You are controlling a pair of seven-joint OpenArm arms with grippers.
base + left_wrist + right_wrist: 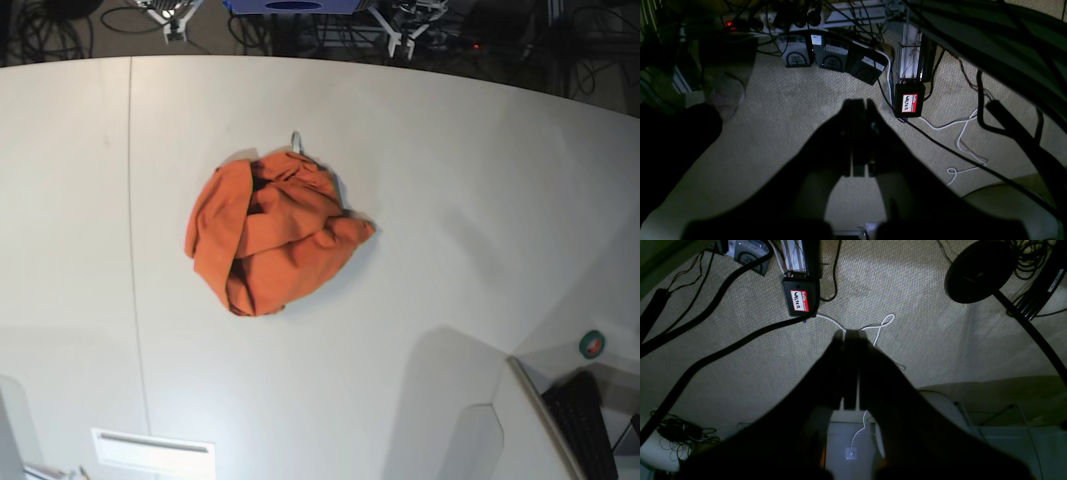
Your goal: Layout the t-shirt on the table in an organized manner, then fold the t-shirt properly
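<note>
Nearest our wrist cameras, both grippers hang over beige carpet strewn with cables — the left gripper point(860, 103) and the right gripper point(850, 335) each with jaws pressed together, grasping nothing. From the base view we see the t-shirt point(270, 232) lying in a crumpled orange heap on the table point(480, 200), just right of the thin dark seam — neither arm is anywhere near it.

We note the t-shirt point(270, 232) as plain bright orange, unpatterned, on the white table point(480, 200), which carries one thin dark seam line. Under the wrist cameras we see beige woven carpet point(923, 306), a black box point(798, 300) with a red-and-white label, and black and white cables.
</note>
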